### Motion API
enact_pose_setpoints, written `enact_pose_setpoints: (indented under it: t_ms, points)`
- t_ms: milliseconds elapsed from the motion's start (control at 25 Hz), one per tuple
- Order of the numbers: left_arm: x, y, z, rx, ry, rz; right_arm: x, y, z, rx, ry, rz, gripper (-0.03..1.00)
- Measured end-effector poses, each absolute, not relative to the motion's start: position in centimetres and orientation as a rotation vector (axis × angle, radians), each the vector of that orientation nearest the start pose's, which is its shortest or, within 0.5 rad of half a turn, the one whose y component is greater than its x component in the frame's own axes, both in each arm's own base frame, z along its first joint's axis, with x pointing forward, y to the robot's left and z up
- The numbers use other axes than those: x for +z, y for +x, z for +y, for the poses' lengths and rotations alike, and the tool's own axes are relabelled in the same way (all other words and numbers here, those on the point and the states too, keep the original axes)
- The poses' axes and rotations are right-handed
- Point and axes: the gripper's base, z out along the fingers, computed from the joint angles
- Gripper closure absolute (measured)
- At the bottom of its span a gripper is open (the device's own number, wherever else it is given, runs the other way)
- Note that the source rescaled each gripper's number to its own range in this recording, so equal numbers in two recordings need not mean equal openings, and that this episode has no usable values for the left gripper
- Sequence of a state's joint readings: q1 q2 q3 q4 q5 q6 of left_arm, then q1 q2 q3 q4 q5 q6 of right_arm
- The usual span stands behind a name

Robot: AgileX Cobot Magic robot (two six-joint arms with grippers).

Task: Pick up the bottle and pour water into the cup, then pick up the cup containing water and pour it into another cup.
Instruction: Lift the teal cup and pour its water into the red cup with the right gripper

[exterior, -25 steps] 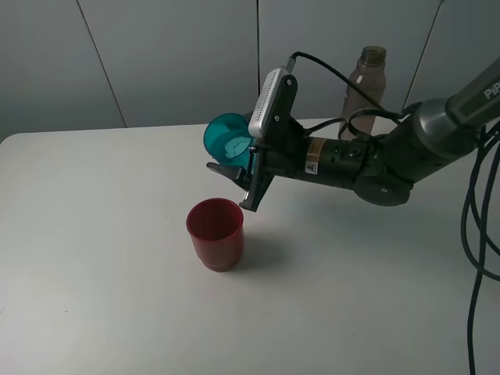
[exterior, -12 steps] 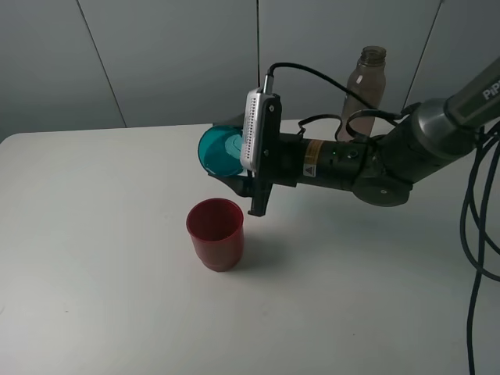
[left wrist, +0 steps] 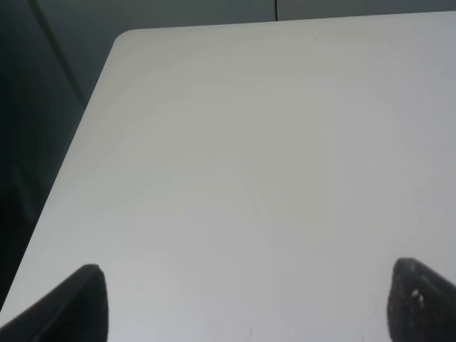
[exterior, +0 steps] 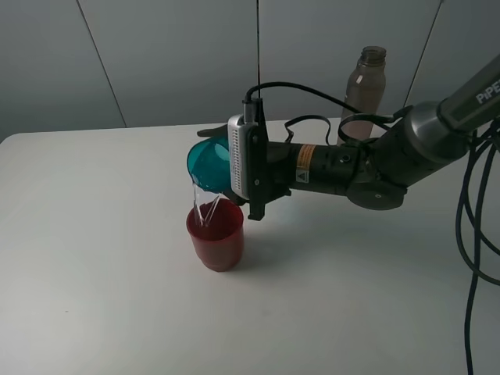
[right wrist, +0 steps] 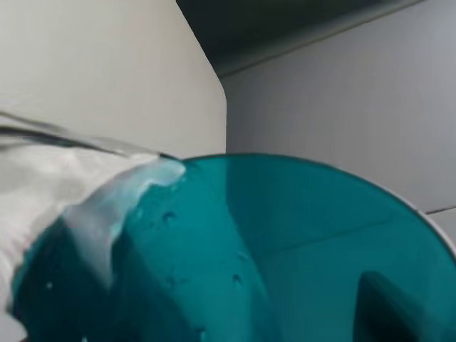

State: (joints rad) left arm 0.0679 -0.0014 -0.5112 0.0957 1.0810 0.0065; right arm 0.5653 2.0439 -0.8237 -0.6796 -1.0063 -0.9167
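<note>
The right gripper (exterior: 223, 160) pinches the teal cup (exterior: 207, 162), tipped over the red cup (exterior: 215, 233) just below it, and tipping too fast could splash water onto the table (exterior: 101, 258).

Teal cup (exterior: 208, 164), dark-red cup (exterior: 216, 235)

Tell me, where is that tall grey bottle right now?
In the high view, the bottle stands upright at the table's far edge, right of centre, behind the right arm and apart from both cups.
</note>
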Motion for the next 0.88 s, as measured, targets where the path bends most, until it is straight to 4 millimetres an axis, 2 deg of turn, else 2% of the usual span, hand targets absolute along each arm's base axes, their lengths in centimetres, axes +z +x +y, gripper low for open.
enact_pose_setpoints:
  t_ms: [480, 880]
  points:
    - [27.90, -0.80, 0.72, 0.161, -0.069, 2.051, 12.18, 28.56, 23.45, -0.213, -1.665, 0.584, 0.92]
    - [27.90, -0.80, 0.72, 0.161, -0.069, 2.051, 12.43, 28.55, 23.47, -0.372, -1.715, 0.397, 0.92]
